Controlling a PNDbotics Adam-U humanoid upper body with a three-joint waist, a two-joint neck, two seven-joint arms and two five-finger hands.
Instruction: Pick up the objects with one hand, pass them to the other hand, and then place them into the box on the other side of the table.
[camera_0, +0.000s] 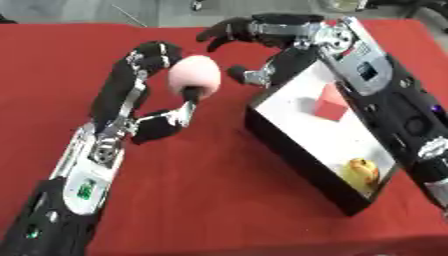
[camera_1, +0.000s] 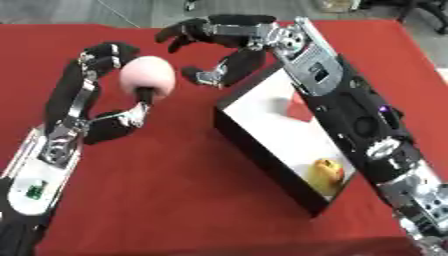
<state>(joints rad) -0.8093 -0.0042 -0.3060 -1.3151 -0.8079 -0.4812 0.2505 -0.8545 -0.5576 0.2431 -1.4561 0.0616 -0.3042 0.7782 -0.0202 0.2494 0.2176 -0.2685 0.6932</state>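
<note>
Just under my right hand (camera_0: 249, 35) sits the box (camera_0: 297, 150), black outside, white inside; I see a red block (camera_0: 332, 103) in its middle and a yellow fruit (camera_0: 360, 171) at its near end. My left hand (camera_0: 149, 75) grasps the pink ball (camera_0: 194, 75), lifted beside the right, whose fingers hang curved and unclenched around nothing. Red cloth (camera_0: 219, 190) covers the table; grey floor (camera_0: 87, 12) lies beyond.

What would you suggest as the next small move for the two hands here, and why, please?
Probably bring the right hand a little closer to the left hand so the pink ball can be passed over. The left hand's fingers curl round the ball, the right hand is open beside it with a gap between, and the box, already holding a red block and a yellow object, lies under the right arm.
</note>
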